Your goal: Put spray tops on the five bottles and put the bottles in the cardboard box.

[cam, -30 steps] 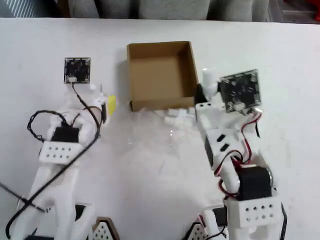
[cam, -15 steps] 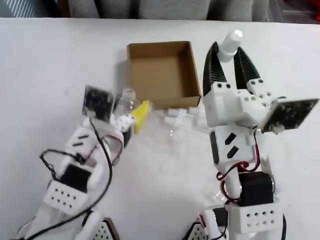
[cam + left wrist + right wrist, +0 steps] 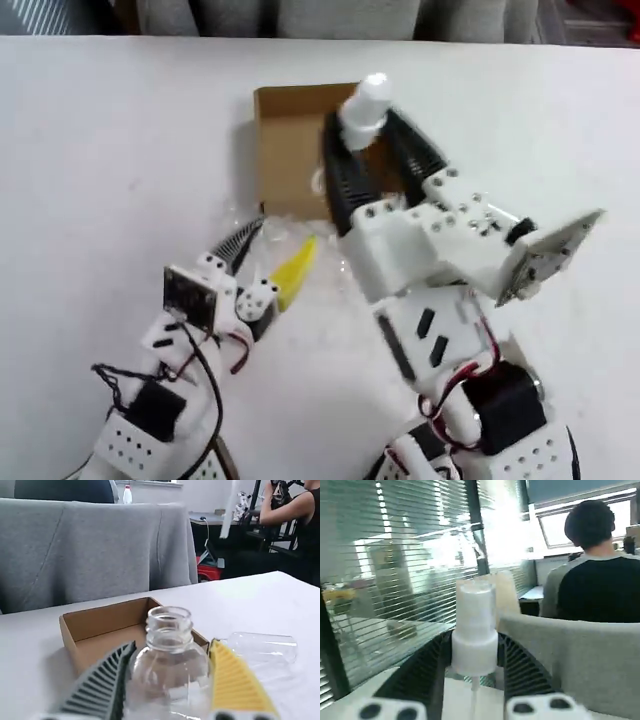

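Observation:
My right gripper (image 3: 362,120) is raised over the cardboard box (image 3: 285,140) and is shut on a white spray top (image 3: 365,100). In the right wrist view the spray top (image 3: 474,630) stands upright between the black fingers (image 3: 420,675), its thin tube hanging below. My left gripper (image 3: 285,237) is in front of the box's near wall. It is shut on a clear open-necked bottle (image 3: 170,665), held upright between the dark finger (image 3: 102,685) and the yellow finger (image 3: 235,685). The box (image 3: 100,630) lies just behind that bottle.
Another clear bottle (image 3: 262,647) lies on its side on the white table beside the box. The right arm's white body (image 3: 430,250) covers the table in front of the box's right half. Grey chair backs (image 3: 100,545) stand past the far edge.
The right arm rose and swung left with the spray top, from beside the box to over it. The left arm moved right, bringing its bottle to the box's front.

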### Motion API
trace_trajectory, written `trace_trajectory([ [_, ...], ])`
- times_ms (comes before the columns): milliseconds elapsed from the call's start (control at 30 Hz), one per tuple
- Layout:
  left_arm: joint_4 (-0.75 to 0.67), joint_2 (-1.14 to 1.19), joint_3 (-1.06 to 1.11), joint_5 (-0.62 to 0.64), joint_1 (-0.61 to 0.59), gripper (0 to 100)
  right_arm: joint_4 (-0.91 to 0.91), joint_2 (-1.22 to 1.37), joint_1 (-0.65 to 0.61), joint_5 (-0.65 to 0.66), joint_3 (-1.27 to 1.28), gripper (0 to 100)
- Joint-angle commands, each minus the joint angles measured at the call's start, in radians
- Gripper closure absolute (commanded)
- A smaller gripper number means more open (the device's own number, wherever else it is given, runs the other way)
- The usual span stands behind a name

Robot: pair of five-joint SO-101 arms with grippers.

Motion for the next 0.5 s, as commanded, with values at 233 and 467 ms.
trace_trajectory([
  [233, 0.012, -0.073, 0.006, 0.008, 0.004, 98, -0.025, 0.087, -0.084, -0.048, -0.025, 98.3],
  [467, 0.006, -0.073, 0.015, 0.006, 0.004, 98, -0.094, 0.142, -0.081, -0.068, -0.012, 98.3],
])
